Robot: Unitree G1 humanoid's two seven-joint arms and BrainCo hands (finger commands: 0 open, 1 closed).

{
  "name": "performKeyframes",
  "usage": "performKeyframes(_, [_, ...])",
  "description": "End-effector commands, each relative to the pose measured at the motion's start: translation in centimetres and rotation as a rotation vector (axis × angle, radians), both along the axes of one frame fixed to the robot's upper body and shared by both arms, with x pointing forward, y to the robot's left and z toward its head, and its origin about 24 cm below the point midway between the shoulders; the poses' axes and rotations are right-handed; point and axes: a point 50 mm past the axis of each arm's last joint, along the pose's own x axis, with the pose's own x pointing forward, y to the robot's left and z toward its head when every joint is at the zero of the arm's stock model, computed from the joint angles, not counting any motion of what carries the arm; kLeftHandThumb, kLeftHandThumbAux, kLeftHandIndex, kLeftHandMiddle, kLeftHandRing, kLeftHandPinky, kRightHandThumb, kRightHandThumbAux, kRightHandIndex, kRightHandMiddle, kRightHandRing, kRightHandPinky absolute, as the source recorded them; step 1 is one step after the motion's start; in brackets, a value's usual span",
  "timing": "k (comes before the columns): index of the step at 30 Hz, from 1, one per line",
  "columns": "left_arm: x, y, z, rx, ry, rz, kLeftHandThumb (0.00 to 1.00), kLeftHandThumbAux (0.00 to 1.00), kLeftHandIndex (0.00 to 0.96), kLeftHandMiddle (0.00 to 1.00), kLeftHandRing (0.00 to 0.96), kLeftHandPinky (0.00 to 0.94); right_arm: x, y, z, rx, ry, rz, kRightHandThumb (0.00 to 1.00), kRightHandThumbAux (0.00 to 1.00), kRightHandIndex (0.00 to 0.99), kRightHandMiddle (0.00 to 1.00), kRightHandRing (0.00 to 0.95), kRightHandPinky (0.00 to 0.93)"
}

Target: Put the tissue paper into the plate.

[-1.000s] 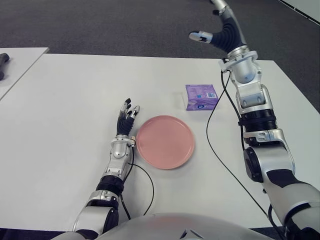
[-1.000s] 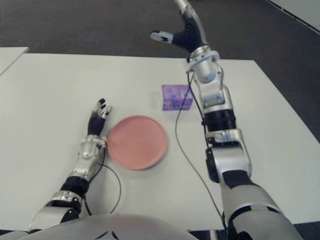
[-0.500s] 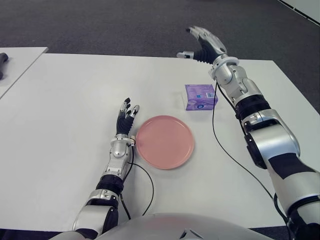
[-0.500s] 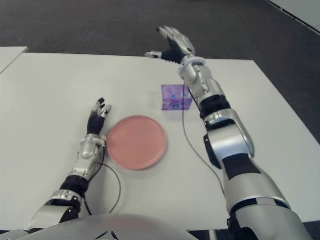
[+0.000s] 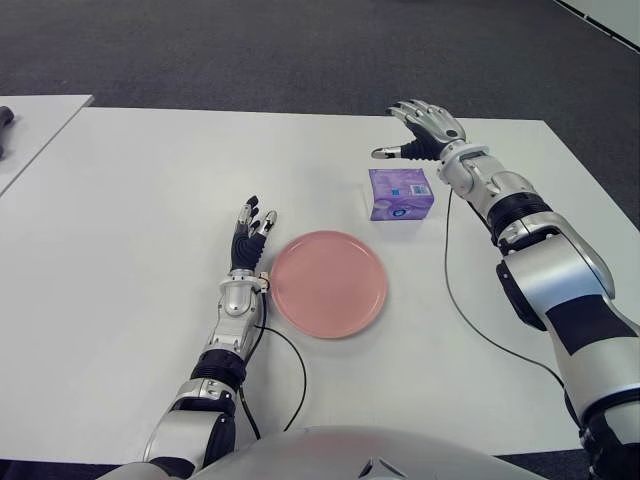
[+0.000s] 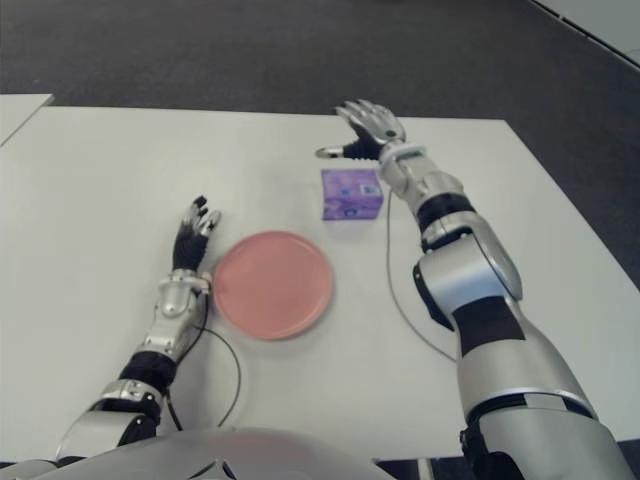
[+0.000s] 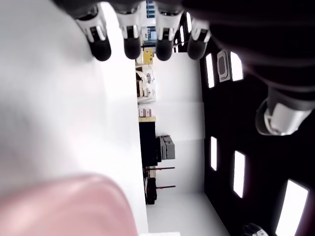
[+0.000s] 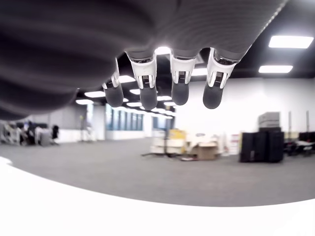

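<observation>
A purple tissue pack (image 5: 400,193) lies on the white table (image 5: 130,200), just beyond the pink plate (image 5: 328,283) and to its right. My right hand (image 5: 420,128) hovers behind the pack, fingers spread, thumb (image 5: 385,153) pointing left, holding nothing. In its wrist view the fingertips (image 8: 147,96) hang free with only the room behind them. My left hand (image 5: 248,240) shows just left of the plate, fingers straight and holding nothing. The plate has nothing on it.
A black cable (image 5: 450,290) runs from my right arm across the table to the right of the plate. A second white table (image 5: 30,125) with a dark object stands at the far left. Dark carpet lies beyond the table's far edge.
My right arm has swung down from high above the table's far edge to just behind the tissue pack. The left hand, plate and pack have not moved.
</observation>
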Motion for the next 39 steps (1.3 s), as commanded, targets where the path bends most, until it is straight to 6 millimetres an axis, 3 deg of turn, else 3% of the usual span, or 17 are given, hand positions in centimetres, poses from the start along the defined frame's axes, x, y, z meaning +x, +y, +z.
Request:
performKeyframes(1, [-0.6, 0.0, -1.1, -0.001, 0.060, 0.003, 0.000, 0.406, 0.000, 0.000, 0.000, 0.000, 0.0, 0.0, -0.2, -0.044, 0.004, 0.003, 0.453, 0.153, 0.000, 0.000, 0.000, 0.000])
performKeyframes(21, [-0.4, 0.4, -1.0, 0.004, 0.070, 0.010, 0.000, 0.413, 0.000, 0.000, 0.000, 0.000, -0.4, -2.6, -1.3, -0.072, 0.082, -0.097, 0.443, 0.140, 0.000, 0.000, 0.000, 0.000])
performKeyframes(39, [-0.3, 0.5, -1.0, 0.011, 0.080, -0.005, 0.000, 0.421, 0.000, 0.000, 0.000, 0.000, -0.6, -3.0, -1.9, -0.058, 0.146, -0.107, 0.478, 0.157, 0.000, 0.000, 0.000, 0.000])
